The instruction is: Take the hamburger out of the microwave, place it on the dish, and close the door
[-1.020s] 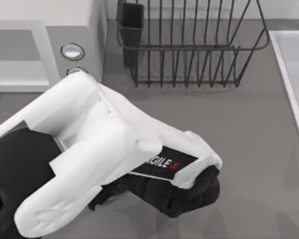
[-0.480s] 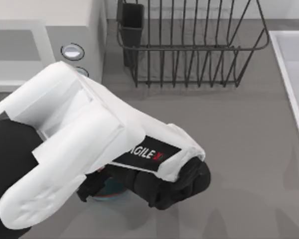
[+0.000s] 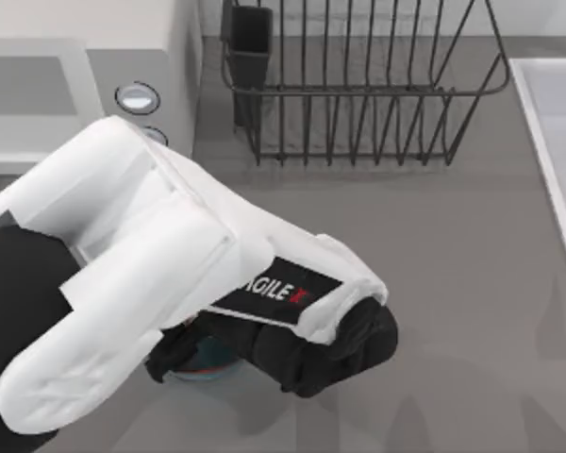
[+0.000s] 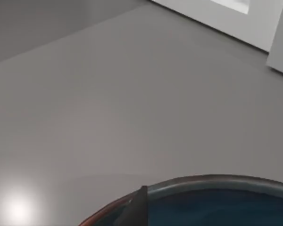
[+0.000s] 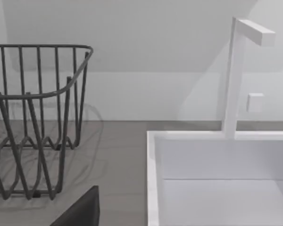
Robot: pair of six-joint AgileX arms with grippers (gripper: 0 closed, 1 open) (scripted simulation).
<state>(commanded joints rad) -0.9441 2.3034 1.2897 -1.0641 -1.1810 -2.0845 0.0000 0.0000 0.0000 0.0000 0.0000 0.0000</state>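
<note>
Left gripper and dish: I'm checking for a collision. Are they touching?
Cannot tell. In the top view the arm hides the left gripper over the dish; the left wrist view shows no plain gap or contact.

The microwave was white with silvery-blue knobs; the dish deep blue, orange-brown at its rim; the wire rack black; the tabletop grey.
</note>
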